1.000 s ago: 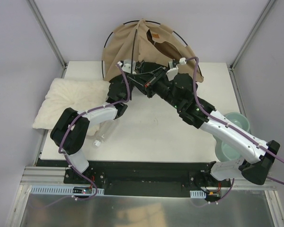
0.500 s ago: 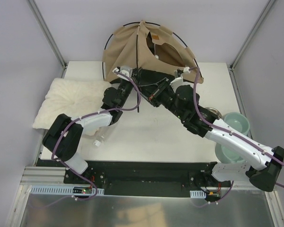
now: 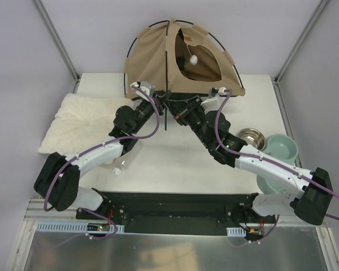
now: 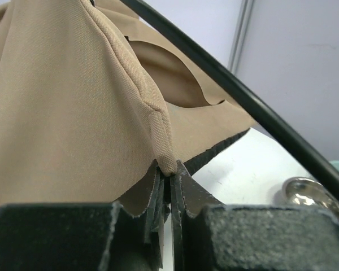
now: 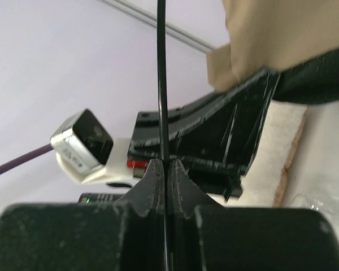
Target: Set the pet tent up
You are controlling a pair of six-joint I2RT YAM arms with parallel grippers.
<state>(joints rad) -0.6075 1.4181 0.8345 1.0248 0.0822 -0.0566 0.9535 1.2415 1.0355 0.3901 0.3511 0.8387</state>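
Upright pet tent (image 3: pixel 152 53) at far edge; doorway (image 3: pixel 206 63) faces near-right

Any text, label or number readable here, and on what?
None can be read.
The pet tent: plain fabric up close; anything on it is too small in the top view.
The pillow and steel bowl: no markings visible.

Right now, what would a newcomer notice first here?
The tan tent standing at the far edge of the table, a white pompom hanging in its doorway. Both arms meet at its front: the left gripper pinches a fabric corner, the right gripper a thin black pole. A cream pillow lies left, bowls right.
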